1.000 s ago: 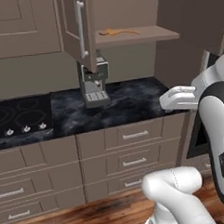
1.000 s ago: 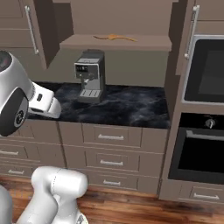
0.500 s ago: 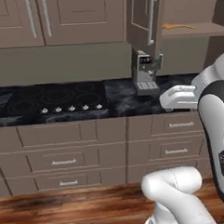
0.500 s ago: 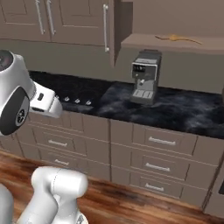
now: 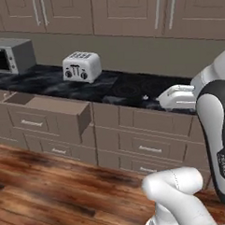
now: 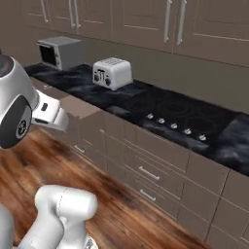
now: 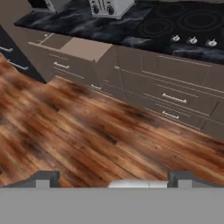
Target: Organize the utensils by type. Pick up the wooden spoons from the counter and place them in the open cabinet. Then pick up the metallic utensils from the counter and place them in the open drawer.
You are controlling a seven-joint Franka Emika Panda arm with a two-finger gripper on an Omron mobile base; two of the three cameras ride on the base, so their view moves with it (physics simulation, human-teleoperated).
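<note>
My gripper point(image 7: 116, 178) is open, its two dark fingertips point(image 7: 47, 178) far apart with nothing between them, hanging over the wooden floor in front of the lower cabinets. The open drawer point(image 5: 48, 106) juts out from under the black marbled counter point(image 5: 42, 81), left of the arm; its flat inside looks bare. That drawer point(image 6: 80, 107) also shows just past my arm in the right base view, and the hand view has the drawer point(image 7: 81, 48) ahead below the counter point(image 7: 65, 22). The wooden spoons, the metallic utensils and the open cabinet are out of view.
A white toaster point(image 5: 82, 67) and a grey toaster oven point(image 5: 11, 54) stand on the counter. A black cooktop point(image 6: 180, 114) with a row of knobs lies right of the toaster point(image 6: 113, 73). Closed wall cabinets hang above. The wooden floor point(image 7: 87, 140) spreads before the closed lower drawers.
The whole picture has swept sideways: the base has moved left. The coffee machine and open cabinet have left the views; the toaster, toaster oven and open drawer have come in.
</note>
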